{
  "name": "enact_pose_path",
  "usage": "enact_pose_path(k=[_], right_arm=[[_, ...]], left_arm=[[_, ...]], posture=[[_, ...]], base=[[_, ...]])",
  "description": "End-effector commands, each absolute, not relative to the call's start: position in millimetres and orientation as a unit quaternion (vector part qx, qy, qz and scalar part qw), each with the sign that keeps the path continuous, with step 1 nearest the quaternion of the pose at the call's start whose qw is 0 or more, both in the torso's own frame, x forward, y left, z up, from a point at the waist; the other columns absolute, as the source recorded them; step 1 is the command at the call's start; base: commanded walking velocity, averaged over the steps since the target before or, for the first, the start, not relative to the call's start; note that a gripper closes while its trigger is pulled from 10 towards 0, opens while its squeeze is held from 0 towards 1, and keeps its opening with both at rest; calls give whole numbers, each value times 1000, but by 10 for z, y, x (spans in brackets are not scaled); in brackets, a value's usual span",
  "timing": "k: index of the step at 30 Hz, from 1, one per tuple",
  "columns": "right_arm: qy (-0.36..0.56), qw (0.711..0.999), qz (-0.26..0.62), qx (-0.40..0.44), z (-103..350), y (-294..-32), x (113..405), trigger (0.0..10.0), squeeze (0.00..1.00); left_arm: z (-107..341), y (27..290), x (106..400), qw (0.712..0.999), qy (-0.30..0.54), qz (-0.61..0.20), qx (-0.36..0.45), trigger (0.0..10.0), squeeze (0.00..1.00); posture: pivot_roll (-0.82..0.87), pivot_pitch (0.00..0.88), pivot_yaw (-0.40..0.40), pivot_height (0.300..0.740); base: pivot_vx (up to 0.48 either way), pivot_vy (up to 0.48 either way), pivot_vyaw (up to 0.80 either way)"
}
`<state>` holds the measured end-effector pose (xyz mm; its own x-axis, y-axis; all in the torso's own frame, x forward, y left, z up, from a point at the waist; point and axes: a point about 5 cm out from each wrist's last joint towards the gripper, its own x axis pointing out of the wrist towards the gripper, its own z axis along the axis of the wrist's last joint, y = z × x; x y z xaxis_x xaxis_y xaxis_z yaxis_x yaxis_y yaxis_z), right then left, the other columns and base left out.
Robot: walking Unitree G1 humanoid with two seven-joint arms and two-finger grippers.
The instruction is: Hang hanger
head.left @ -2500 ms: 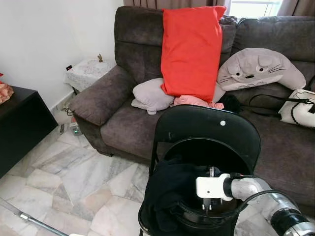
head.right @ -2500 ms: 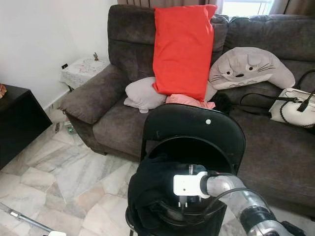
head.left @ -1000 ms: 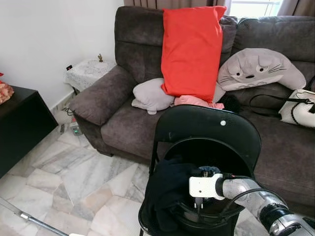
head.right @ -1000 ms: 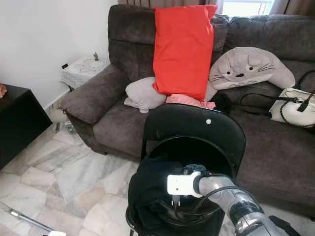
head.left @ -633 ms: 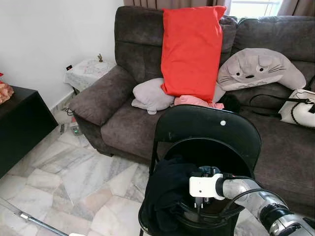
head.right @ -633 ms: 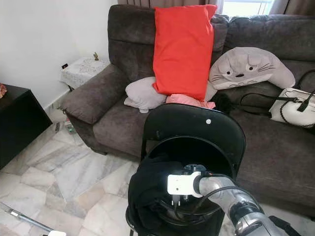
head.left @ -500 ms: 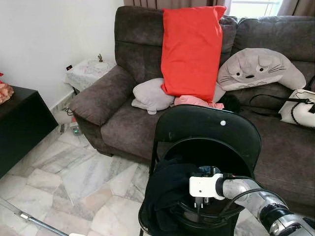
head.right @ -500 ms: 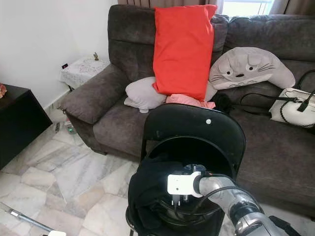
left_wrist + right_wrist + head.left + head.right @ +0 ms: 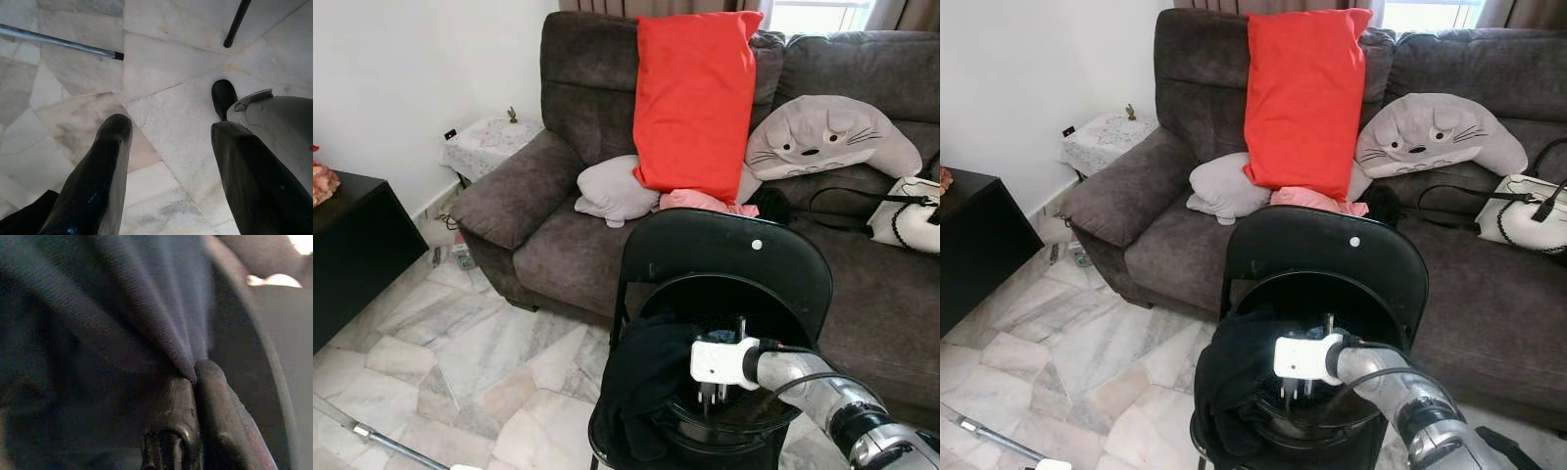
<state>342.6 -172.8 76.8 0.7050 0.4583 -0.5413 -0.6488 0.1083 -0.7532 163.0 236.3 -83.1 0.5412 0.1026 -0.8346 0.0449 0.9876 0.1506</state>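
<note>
A black folding chair (image 9: 724, 257) stands on the marble floor (image 9: 460, 362) in front of a dark grey sofa (image 9: 607, 127), its curved backrest toward the sofa. A black garment (image 9: 646, 377) lies heaped in the left side of a round black tub on the chair and spills over the tub's left rim.

The right gripper (image 9: 193, 404) reaches in over the tub from the lower right, just beside the heap; its white wrist block sits above the middle of the tub. In the right wrist view the two black fingers (image 9: 168, 426) are pressed together with a fold of the dark fabric pinched between their tips; the cloth rises from the tips in a taut ridge, and the tub's curved rim runs alongside. No hanger can be made out among the folds; whether one lies inside the garment cannot be told.

The left gripper (image 9: 166, 156) hangs low over the floor with its fingers spread apart, holding nothing. Below it are the robot's foot (image 9: 223, 96) and a metal rod (image 9: 58, 41) lying on the tiles.

On the sofa: a red pillow (image 9: 695, 98) upright against the back, a grey cushion (image 9: 612, 191), a grey plush toy (image 9: 827, 137) and a white handbag (image 9: 906, 215) at the right edge.
</note>
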Motion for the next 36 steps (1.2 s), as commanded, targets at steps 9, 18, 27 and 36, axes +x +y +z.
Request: enact_pose_path(k=[9, 18, 27, 36], right_arm=[[-31, 797, 248, -549, 1423, -1681, 3775, 0, 0], [-203, 814, 254, -481, 2003, -1291, 3800, 0, 0], [-294, 784, 341, -428, 2254, -874, 3615, 0, 0], [-297, 783, 347, -422, 2218, -856, 3577, 0, 0]], left_arm=[[-847, 2393, 1580, 869, 489, 23, 80, 10000, 0], [-846, 2400, 1577, 869, 488, 25, 79, 10000, 0], [-848, 2395, 1576, 869, 488, 26, 77, 10000, 0], [-849, 2384, 1581, 869, 488, 26, 77, 10000, 0]], posture=[[6, 51, 86, 740], [7, 52, 84, 740], [7, 53, 83, 740], [8, 53, 81, 740]], base=[[0, 0, 0], [0, 0, 0], [0, 0, 0], [0, 0, 0]])
